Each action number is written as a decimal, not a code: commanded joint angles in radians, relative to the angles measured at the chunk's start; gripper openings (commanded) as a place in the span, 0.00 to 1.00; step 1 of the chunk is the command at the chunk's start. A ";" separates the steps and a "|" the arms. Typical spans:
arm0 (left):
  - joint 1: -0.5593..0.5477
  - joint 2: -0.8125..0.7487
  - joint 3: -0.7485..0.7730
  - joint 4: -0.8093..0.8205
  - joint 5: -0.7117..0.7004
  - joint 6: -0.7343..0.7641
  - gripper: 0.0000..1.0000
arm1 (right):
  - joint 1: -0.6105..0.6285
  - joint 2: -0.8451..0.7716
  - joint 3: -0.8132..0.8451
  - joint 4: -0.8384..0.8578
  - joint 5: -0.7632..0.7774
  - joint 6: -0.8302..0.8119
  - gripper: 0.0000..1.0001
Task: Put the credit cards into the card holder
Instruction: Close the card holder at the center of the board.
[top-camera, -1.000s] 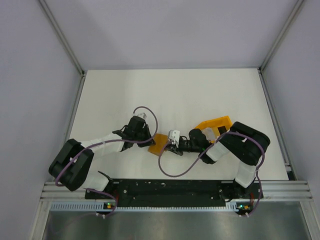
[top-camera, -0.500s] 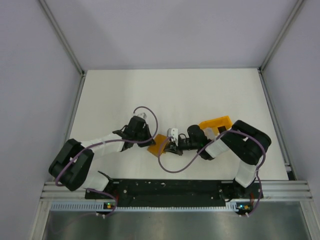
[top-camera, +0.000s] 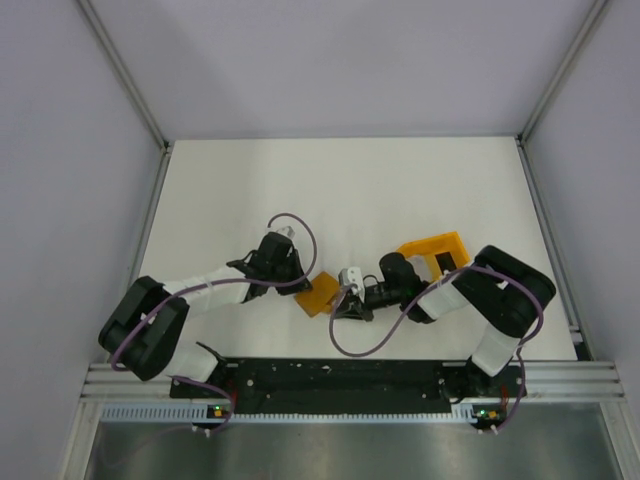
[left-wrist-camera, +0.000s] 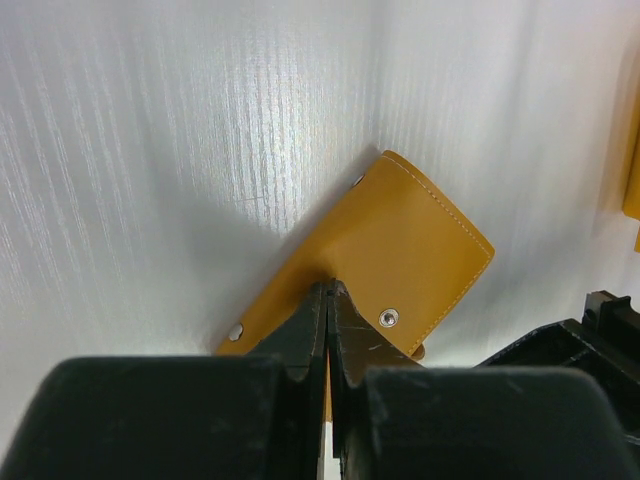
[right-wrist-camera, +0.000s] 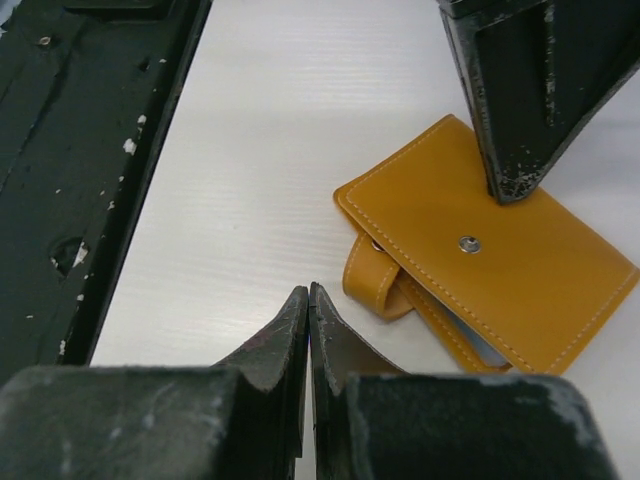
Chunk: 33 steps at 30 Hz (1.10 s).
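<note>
Two arms: we find both reaching inward and meeting low on the surface (top-camera: 350, 190), close to its near edge.
Left end effector (left-wrist-camera: 328, 292): closed, fingers flat together, tips set down on top of the card holder (left-wrist-camera: 400, 260), just inside one long edge.
Right end effector (right-wrist-camera: 308, 300): closed on nothing, tips over bare surface just beside the card holder's strap (right-wrist-camera: 372, 285).
Card holder: folded shut, orange side up, lying flat and turned corner-on to both arms, with its snap stud (right-wrist-camera: 467, 243) facing up.
Near edge: a black base plate (right-wrist-camera: 80, 150) runs alongside, with a strip of bare surface between it and the card holder.
Orange frame (top-camera: 432, 250): beside the right arm's wrist, apart from the card holder.
Open room: we see broad bare surface from the card holder out to the far wall and toward both side rails.
</note>
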 joint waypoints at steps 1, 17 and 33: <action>0.004 0.047 -0.012 -0.087 -0.107 0.028 0.00 | 0.000 -0.027 -0.008 -0.019 -0.105 -0.031 0.00; 0.006 0.033 -0.030 -0.061 -0.077 0.038 0.00 | -0.015 0.018 0.024 0.053 0.106 0.130 0.46; 0.006 0.025 -0.033 -0.045 -0.057 0.032 0.00 | -0.008 0.116 0.061 0.128 -0.065 0.158 0.39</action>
